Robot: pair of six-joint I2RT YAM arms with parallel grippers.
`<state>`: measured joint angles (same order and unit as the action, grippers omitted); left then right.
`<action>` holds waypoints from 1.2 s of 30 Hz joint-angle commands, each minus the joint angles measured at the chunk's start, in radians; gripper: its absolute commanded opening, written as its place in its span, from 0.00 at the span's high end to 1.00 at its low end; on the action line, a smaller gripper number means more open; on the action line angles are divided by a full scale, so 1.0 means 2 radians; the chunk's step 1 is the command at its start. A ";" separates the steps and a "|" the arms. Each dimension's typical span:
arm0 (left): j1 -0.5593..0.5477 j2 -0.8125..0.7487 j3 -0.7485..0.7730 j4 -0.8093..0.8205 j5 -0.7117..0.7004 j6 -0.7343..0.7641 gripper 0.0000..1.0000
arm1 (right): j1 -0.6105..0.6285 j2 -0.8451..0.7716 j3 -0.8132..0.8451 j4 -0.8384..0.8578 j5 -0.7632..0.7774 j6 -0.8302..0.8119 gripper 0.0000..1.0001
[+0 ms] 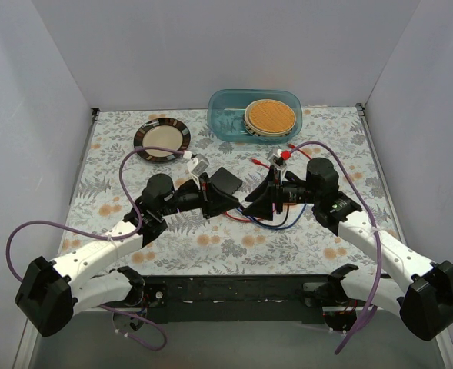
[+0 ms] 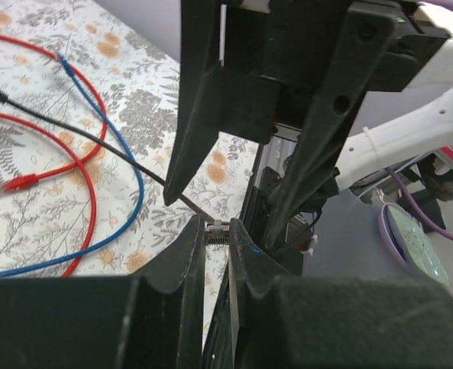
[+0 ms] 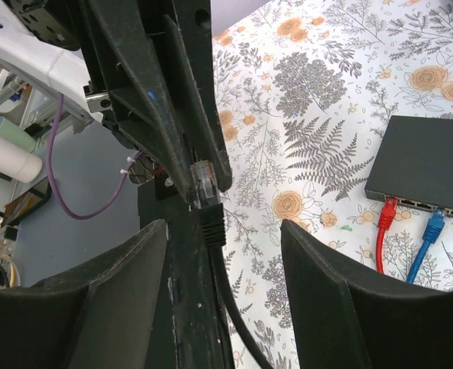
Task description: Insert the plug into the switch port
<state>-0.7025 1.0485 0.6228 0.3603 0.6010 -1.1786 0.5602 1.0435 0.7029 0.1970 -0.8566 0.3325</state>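
Note:
My left gripper (image 2: 217, 234) is shut on the clear plug (image 2: 218, 229) of a black cable (image 2: 80, 131), pinching it at the fingertips. In the right wrist view the plug (image 3: 203, 181) with its black boot hangs between the left fingers, just beyond my open right gripper (image 3: 222, 254), whose jaws stand wide on either side of the cable. The dark grey switch (image 3: 426, 161) lies flat in the middle of the table, with a red plug (image 3: 386, 209) and a blue plug (image 3: 435, 223) in its ports. In the top view both grippers (image 1: 213, 204) (image 1: 251, 206) meet tip to tip below the switch (image 1: 228, 183).
Red (image 2: 88, 184) and blue (image 2: 130, 169) cables loop over the floral cloth; a loose red plug (image 2: 14, 183) lies there. A round dark-rimmed plate (image 1: 161, 139) and a blue-green tub (image 1: 226, 115) holding a wicker disc stand at the back. White walls enclose the table.

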 commanded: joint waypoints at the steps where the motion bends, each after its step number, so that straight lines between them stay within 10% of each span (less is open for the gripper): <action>1: 0.001 -0.017 -0.004 0.042 0.040 0.009 1.00 | -0.003 0.003 -0.005 0.035 -0.019 0.014 0.35; 22: 0.001 -0.002 0.002 0.046 0.053 0.003 1.00 | -0.003 0.007 -0.025 0.072 -0.024 0.039 0.61; 28: 0.001 -0.002 0.003 0.044 0.052 0.003 1.00 | -0.003 0.010 -0.022 0.067 -0.020 0.040 0.98; 33: 0.001 -0.007 0.001 0.037 0.035 0.006 0.99 | -0.003 0.005 -0.022 0.059 -0.011 0.033 0.99; 36: 0.001 -0.013 0.001 0.030 0.009 0.002 0.64 | -0.003 0.001 -0.019 0.030 0.009 0.013 0.99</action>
<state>-0.6956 1.0622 0.6209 0.4171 0.6567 -1.1736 0.5583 1.0653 0.6571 0.3008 -0.9169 0.4114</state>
